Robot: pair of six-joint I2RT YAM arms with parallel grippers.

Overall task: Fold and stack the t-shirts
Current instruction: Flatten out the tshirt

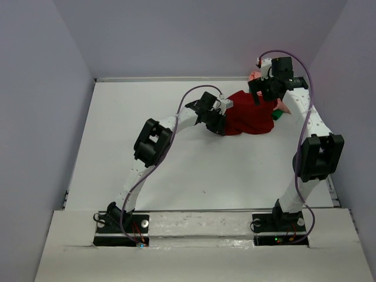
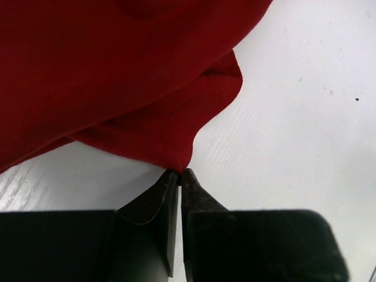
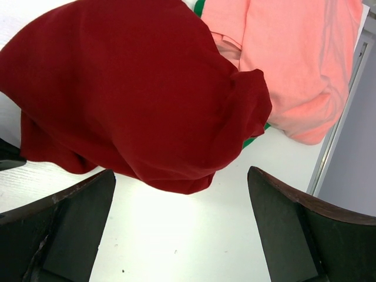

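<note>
At the frame's upper right, the dark red t-shirt [image 1: 249,117] is pinched at its hem by the closed left gripper [image 2: 180,173], likely for spreading, while the right gripper [image 3: 181,173] is held wide above.

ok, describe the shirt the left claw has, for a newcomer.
In the far right corner of the white table lies a cloth heap. The dark red t-shirt is its big crumpled left part, hem pinched in the left claw; the salmon pink t-shirt and green fabric sliver peek out beyond it.
</note>
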